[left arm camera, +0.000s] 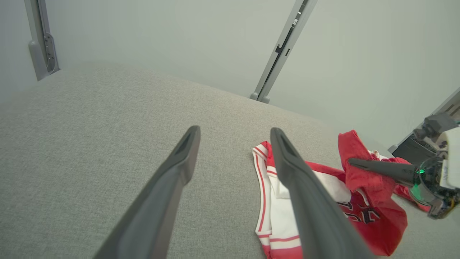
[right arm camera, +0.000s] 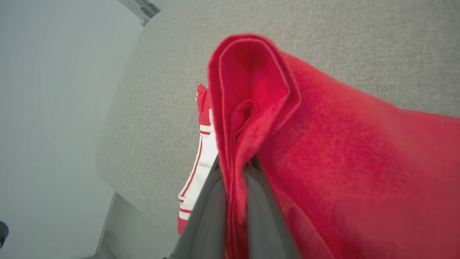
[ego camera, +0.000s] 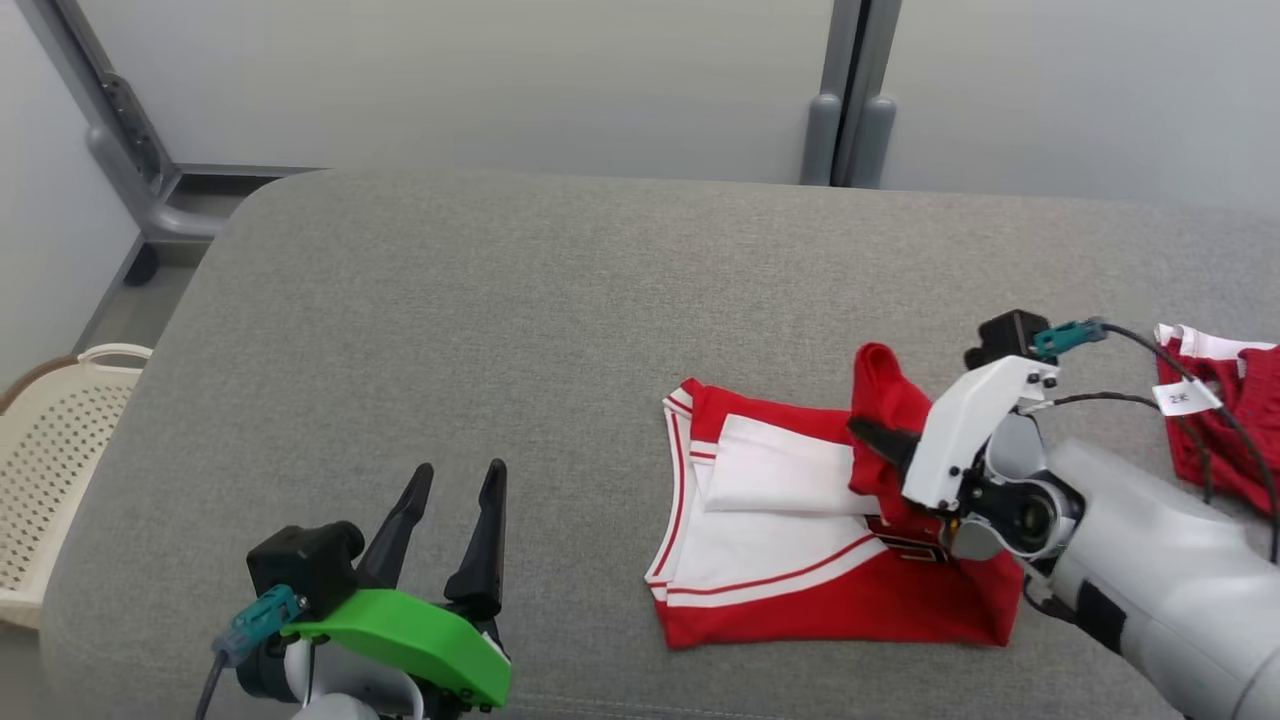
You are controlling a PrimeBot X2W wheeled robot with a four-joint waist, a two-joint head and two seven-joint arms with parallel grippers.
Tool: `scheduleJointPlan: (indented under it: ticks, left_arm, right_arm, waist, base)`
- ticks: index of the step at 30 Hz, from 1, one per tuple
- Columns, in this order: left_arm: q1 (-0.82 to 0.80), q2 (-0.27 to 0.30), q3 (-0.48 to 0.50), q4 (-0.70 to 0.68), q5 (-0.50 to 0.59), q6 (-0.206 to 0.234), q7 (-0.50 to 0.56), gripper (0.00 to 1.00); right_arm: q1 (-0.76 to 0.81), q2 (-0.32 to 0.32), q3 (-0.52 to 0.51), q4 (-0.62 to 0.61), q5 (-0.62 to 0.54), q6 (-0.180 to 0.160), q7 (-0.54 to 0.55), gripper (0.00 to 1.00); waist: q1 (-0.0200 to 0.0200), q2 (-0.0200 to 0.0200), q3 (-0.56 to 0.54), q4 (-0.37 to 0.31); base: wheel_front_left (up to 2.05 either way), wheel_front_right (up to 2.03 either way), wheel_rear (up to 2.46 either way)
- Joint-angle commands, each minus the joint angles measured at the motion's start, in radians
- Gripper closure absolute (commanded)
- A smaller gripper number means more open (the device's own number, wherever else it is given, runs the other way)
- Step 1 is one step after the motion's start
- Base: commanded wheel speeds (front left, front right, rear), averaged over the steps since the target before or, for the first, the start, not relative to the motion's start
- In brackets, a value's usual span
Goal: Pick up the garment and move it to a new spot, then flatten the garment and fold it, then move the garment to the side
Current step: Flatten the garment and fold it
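On the grey cushioned surface (ego camera: pixel 500 330) by pale walls (ego camera: pixel 500 80), right tool (ego camera: pixel 868 432) clamps the red garment (ego camera: pixel 800 595); left tool (ego camera: pixel 460 475) spread apart.

Nothing legible — white cable tag (ego camera: pixel 1180 398) and dark lettering (left arm camera: pixel 360 211) on garment (ego camera: pixel 830 605) too unclear

Bare grey cushion (ego camera: pixel 450 330) lying open left of the garment (ego camera: pixel 800 540), right arm (ego camera: pixel 1150 560) blocking its right side, second red cloth (ego camera: pixel 1225 430) sitting beyond, basket (ego camera: pixel 45 470) standing off the cushion's left edge.
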State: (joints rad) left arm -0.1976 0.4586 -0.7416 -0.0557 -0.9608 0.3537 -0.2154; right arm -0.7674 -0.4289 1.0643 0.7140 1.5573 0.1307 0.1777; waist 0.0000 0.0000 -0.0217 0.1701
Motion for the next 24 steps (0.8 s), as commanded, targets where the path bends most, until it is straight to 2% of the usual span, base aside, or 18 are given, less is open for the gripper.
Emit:
scheduleJointPlan:
  ticks: [1,5,6,15,20,23,24]
  left_arm:
    - [-0.015,-0.005,-0.001,0.007,0.007,-0.006,0.000,0.00]
    - [-0.026,-0.020,-0.006,0.016,0.007,-0.014,-0.003,0.00]
    - [-0.026,-0.020,-0.006,0.016,0.007,-0.014,-0.003,0.00]
    - [-0.044,-0.048,-0.017,0.045,0.009,-0.034,-0.009,0.00]
    - [-0.049,-0.058,-0.019,0.058,0.009,-0.040,-0.013,0.00]
    - [-0.051,-0.061,-0.020,0.065,0.008,-0.044,-0.014,0.00]
    - [-0.051,-0.062,-0.021,0.067,0.008,-0.046,-0.014,0.00]
  right_arm:
    - [-0.015,0.032,0.007,0.039,0.006,0.000,0.009,1.00]
    - [-0.044,0.130,0.022,0.148,-0.006,0.000,0.025,1.00]
    - [-0.044,0.130,0.022,0.148,-0.006,0.000,0.025,1.00]
    - [-0.103,0.279,0.061,0.378,-0.047,0.000,0.061,1.00]
    - [-0.133,0.330,0.091,0.473,-0.078,0.000,0.082,1.00]
    - [-0.146,0.350,0.102,0.507,-0.092,0.000,0.084,0.73]
    - [-0.150,0.355,0.107,0.519,-0.097,0.000,0.085,0.56]
  waist:
    - [0.0000,0.0000,-0.002,0.032]
    - [0.0000,0.0000,-0.001,0.064]
    - [0.0000,0.0000,-0.001,0.064]
    - [0.0000,0.0000,0.002,0.116]
    - [0.0000,0.0000,0.001,0.127]
    - [0.0000,0.0000,-0.001,0.131]
    - [0.0000,0.0000,-0.002,0.131]
  base:
    - [0.00,0.00,0.00]
    - [0.00,0.00,0.00]
    - [0.00,0.00,0.00]
    - [0.00,0.00,0.00]
    - [0.00,0.00,0.00]
    - [0.00,0.00,0.00]
    - [0.00,0.00,0.00]
